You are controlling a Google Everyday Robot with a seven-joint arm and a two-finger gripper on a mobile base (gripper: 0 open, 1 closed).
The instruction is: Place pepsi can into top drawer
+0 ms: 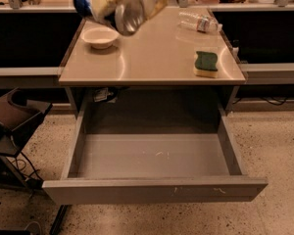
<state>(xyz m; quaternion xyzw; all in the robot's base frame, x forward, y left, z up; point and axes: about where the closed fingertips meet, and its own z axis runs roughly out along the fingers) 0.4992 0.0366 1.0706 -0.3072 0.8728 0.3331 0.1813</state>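
Gripper (118, 1) at top of camera view, above the back-left part of the table (152, 58), its pale fingers closed around the pepsi can (129, 19). Can is held off the surface, tilted on its side, silver end facing the camera, blue body showing at upper left. Top drawer (152, 190) pulled fully out below the tabletop, nothing inside, well apart from the can. On the table: white bowl (100, 36) just below-left of the can, green-and-yellow sponge (206, 63) near the right edge, clear water bottle (198, 22) lying at back right. Speckled floor (279, 146) around.
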